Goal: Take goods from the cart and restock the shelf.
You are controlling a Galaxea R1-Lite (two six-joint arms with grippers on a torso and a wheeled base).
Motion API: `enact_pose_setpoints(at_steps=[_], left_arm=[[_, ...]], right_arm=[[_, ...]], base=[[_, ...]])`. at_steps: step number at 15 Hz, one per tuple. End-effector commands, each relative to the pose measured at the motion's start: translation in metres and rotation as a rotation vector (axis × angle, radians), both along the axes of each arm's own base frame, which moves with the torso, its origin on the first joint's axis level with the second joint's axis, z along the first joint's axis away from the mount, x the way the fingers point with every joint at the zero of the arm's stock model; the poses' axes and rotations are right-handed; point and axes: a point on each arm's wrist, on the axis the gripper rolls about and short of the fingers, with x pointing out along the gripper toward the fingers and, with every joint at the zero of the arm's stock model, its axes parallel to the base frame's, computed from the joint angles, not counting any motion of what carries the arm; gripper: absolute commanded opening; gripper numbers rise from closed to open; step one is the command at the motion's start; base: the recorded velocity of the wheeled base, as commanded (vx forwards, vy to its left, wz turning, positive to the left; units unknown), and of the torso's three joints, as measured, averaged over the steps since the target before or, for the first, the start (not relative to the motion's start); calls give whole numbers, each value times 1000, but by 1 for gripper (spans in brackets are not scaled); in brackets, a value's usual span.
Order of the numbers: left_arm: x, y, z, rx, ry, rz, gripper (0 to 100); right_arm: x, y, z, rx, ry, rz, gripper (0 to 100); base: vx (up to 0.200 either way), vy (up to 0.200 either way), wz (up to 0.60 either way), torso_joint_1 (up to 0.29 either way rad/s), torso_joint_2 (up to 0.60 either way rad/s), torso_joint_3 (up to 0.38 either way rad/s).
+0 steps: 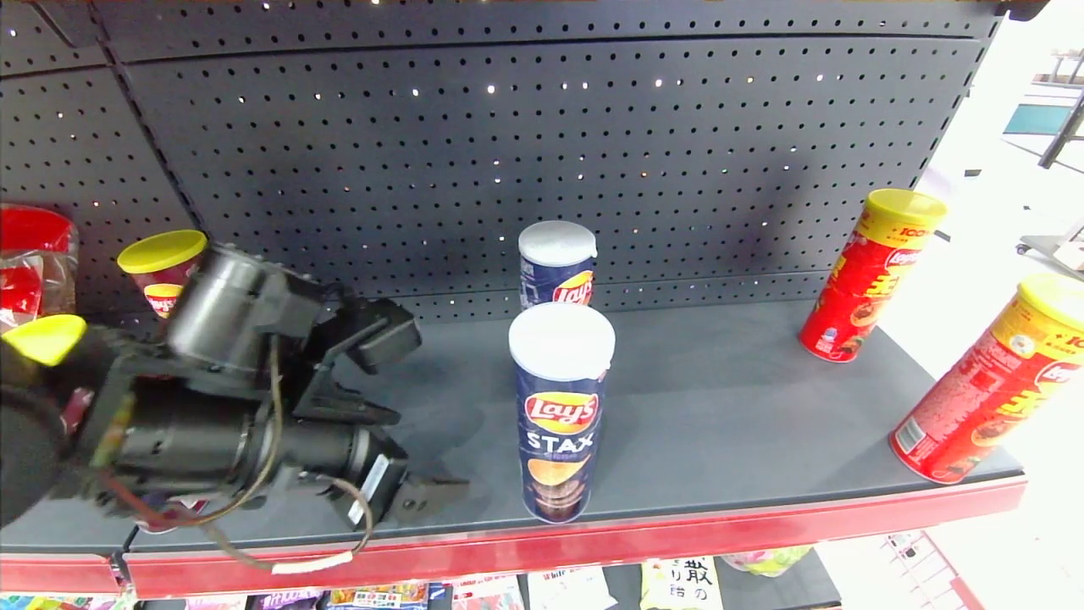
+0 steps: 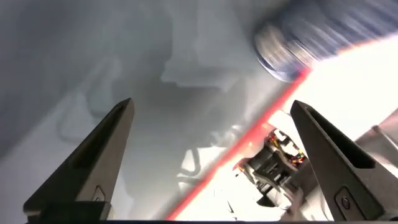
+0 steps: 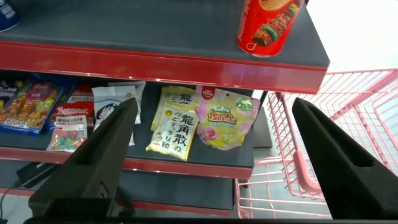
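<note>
Dark pegboard (image 1: 508,144) backs grey shelf (image 1: 720,407) with red front edge. Left gripper (image 2: 211,118) open, empty, low over shelf, left of front blue chip can (image 1: 559,415), apart from it. Second blue can (image 1: 556,264) upright behind the first, near pegboard. Yellow-lidded red can (image 1: 872,275) at back right, second red can (image 1: 987,381) at front right corner. Right gripper (image 3: 214,106) open, empty, below that shelf, facing snack bags (image 3: 227,118) on lower shelf (image 3: 186,165); pink cart (image 3: 348,124) just right of shelving.
</note>
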Motion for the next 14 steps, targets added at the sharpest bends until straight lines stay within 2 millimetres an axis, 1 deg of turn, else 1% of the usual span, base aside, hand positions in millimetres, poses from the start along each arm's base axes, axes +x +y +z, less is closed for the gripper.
enact_pose_setpoints(at_steps=[1, 3, 4, 6, 7, 8, 9, 10, 11, 12, 13, 14], left_arm=[[-82, 49, 28, -98, -161, -5, 100], [-122, 78, 43, -122, -245, 36, 100], [-146, 96, 43, -127, -304, 92, 100], [-198, 134, 25, -117, -392, 317, 100], [-219, 144, 16, -128, -395, 411, 100], [-239, 150, 5, -123, -374, 506, 100], [-276, 153, -22, -89, -322, 658, 100], [-287, 152, -33, -75, -310, 697, 100], [-303, 150, -53, -37, -247, 772, 100], [-302, 151, -53, -43, -239, 822, 100], [-296, 151, -53, -74, -271, 877, 100], [-277, 149, -62, -111, -327, 937, 100]], right_arm=[[-1, -1, 0, -2, -15, 14, 100], [-2, -1, 1, -1, -22, -5, 100], [-2, -1, 3, -1, -22, -12, 100], [-1, 0, 12, -5, -9, -32, 100], [2, 1, 18, -8, 9, -52, 100], [5, 2, 23, -12, 28, -75, 100], [9, 4, 27, -18, 69, -113, 100], [10, 4, 26, -19, 77, -133, 100], [9, 5, 22, -23, 100, -212, 100], [8, 6, 17, -24, 120, -265, 100], [6, 7, 8, -23, 160, -345, 100], [6, 9, 7, -10, 189, -382, 100]], base=[[0, 0, 0, 0, 0, 0], [0, 0, 0, 0, 0, 0], [0, 0, 0, 0, 0, 0], [0, 0, 0, 0, 0, 0], [0, 0, 0, 0, 0, 0], [0, 0, 0, 0, 0, 0], [0, 0, 0, 0, 0, 0], [0, 0, 0, 0, 0, 0], [0, 0, 0, 0, 0, 0], [0, 0, 0, 0, 0, 0], [0, 0, 0, 0, 0, 0], [0, 0, 0, 0, 0, 0]])
